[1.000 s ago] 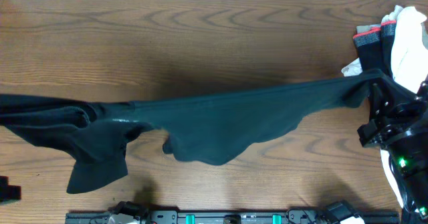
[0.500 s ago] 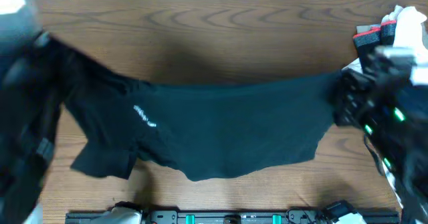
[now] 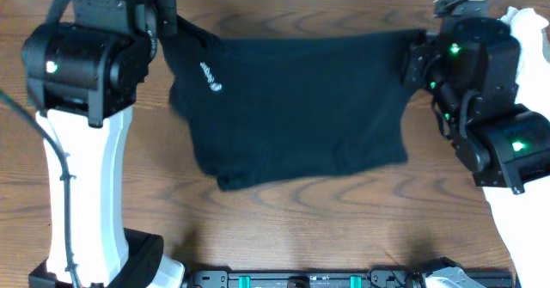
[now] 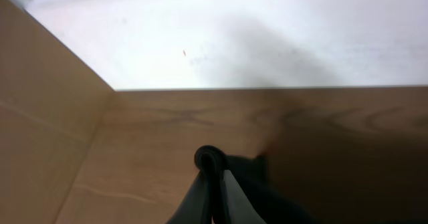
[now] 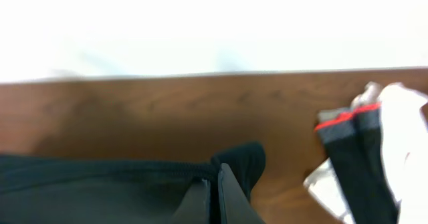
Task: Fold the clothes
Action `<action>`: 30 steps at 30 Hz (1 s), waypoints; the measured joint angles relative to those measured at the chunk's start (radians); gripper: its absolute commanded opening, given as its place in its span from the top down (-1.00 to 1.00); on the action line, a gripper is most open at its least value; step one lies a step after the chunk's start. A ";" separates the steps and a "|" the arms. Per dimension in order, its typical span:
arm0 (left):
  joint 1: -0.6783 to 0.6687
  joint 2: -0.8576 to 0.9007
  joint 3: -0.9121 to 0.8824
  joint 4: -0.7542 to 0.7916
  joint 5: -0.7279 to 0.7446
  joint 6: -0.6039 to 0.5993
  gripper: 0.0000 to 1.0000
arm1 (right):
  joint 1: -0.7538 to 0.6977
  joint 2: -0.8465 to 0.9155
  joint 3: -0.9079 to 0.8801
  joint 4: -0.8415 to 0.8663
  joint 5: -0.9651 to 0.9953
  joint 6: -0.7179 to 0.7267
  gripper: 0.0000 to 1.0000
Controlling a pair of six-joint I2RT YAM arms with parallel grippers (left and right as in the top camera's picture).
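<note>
The black T-shirt (image 3: 301, 107) is stretched wide across the far half of the wooden table (image 3: 301, 228). Its far edge is pulled nearly straight between the two arms, and the rest of the shirt spreads toward the near side. The near hem is uneven and slightly blurred, so I cannot tell whether it rests on the wood. A small white logo (image 3: 209, 76) shows on the shirt's left part, close to the left arm. The left gripper (image 4: 215, 178) is pinched closed on a bunch of black fabric at the shirt's far left corner, with its fingers pressed together above the table's far edge. The right gripper (image 5: 215, 184) is likewise clamped on the shirt's far right corner, where a fold of cloth bulges just past the fingers. To the right of that corner lie a dark garment with a grey-and-red band (image 5: 358, 157) and a white cloth (image 5: 401, 117), touching each other and apart from the shirt.
</note>
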 measured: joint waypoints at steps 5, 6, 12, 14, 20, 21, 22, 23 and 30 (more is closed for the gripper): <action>0.000 -0.062 0.028 -0.021 0.000 0.024 0.88 | -0.016 -0.047 0.000 -0.015 0.006 -0.021 0.97; 0.000 -0.082 0.028 -0.030 0.000 0.026 0.88 | -0.016 -0.062 0.000 -0.030 0.005 -0.022 0.98; -0.010 -0.252 0.035 -0.084 0.000 0.026 0.88 | -0.016 -0.176 0.000 -0.092 0.000 -0.034 0.97; -0.023 -0.309 0.040 -0.089 0.000 0.026 0.88 | -0.016 -0.220 0.000 -0.102 -0.002 -0.036 0.97; -0.033 -0.462 0.052 -0.100 0.003 0.026 0.88 | -0.016 -0.340 0.001 -0.142 -0.020 -0.037 0.97; -0.034 -0.480 0.056 -0.102 0.003 0.026 0.88 | -0.016 -0.351 0.002 -0.147 -0.029 -0.037 0.97; -0.034 -0.495 0.061 -0.103 0.003 0.026 0.88 | -0.016 -0.359 0.002 -0.153 -0.039 -0.036 0.97; -0.034 -0.504 0.065 -0.104 0.003 0.026 0.88 | -0.016 -0.361 0.003 -0.157 -0.047 -0.036 0.97; -0.034 -0.443 0.073 -0.077 -0.009 0.031 0.88 | -0.016 -0.292 0.003 -0.156 -0.076 -0.036 0.98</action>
